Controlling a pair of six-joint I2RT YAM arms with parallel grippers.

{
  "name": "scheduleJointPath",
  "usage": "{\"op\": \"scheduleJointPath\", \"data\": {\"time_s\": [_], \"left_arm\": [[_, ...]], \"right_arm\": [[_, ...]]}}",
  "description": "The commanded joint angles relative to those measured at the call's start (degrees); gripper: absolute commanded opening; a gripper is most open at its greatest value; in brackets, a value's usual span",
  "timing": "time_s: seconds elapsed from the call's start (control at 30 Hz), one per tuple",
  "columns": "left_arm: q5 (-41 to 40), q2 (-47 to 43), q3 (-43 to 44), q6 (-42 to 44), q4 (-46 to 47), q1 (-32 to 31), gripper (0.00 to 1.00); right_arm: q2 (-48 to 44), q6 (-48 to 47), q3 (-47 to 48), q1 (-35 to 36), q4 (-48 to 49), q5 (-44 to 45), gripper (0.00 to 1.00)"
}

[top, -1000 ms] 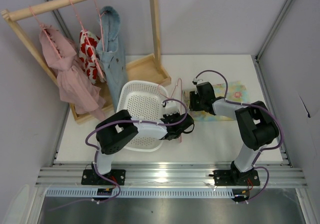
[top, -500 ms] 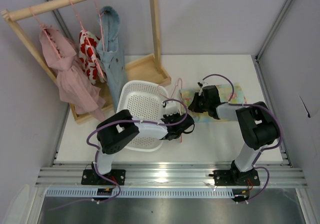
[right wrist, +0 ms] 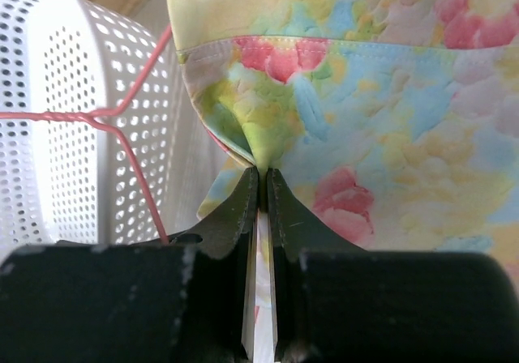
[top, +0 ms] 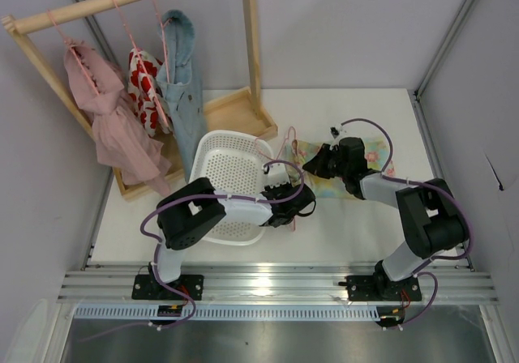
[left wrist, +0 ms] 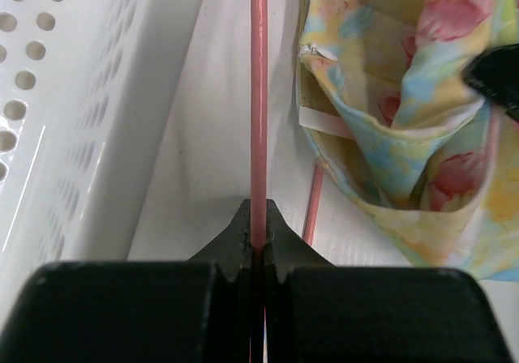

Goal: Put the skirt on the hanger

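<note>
The floral skirt (top: pixel 375 152) lies on the table right of the basket; it also shows in the left wrist view (left wrist: pixel 405 112) and the right wrist view (right wrist: pixel 381 96). The pink wire hanger (top: pixel 285 148) stands between basket and skirt, also seen in the left wrist view (left wrist: pixel 259 96) and the right wrist view (right wrist: pixel 122 128). My left gripper (top: pixel 302 205) is shut on the hanger's wire (left wrist: pixel 259 237). My right gripper (top: pixel 318 162) is shut on a fold of the skirt's edge (right wrist: pixel 259 172), lifting it beside the hanger.
A white perforated basket (top: pixel 212 177) sits left of the hanger, close to my left arm. A wooden rack (top: pixel 243 108) at the back left holds a pink garment (top: pixel 109 124), a red-and-white one (top: pixel 146 87) and a denim one (top: pixel 182 87).
My right gripper has turned and drawn the skirt's edge leftward toward the hanger, bunching the cloth. My left gripper has kept its hold on the hanger in place.
</note>
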Motion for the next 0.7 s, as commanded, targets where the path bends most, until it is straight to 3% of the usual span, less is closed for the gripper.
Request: {"op": "scheduleJointPath", "data": {"time_s": [0.0, 0.33, 0.5, 0.53, 0.67], "left_arm": [[-0.15, 0.66, 1.36, -1.87, -1.73, 0.27, 0.00], [0.38, -1.72, 0.39, -0.91, -0.23, 0.10, 0.00], [-0.41, -1.81, 0.92, -0.20, -1.02, -0.08, 0.00], [-0.41, -1.89, 1.09, -0.11, -1.20, -0.08, 0.00], [-0.50, -1.98, 1.45, 0.07, -1.64, -0.08, 0.00]], "right_arm": [[-2.34, 1.85, -0.62, -0.31, 3.76, -0.88, 0.00], [3.72, 2.99, -0.80, 2.24, 5.69, -1.14, 0.00], [3.65, 3.78, 1.75, 2.95, 3.51, -3.78, 0.33], [3.03, 3.61, 2.79, 2.86, 1.06, -3.69, 0.46], [-0.92, 2.20, 6.22, 0.93, -6.94, -3.78, 0.61]]}}
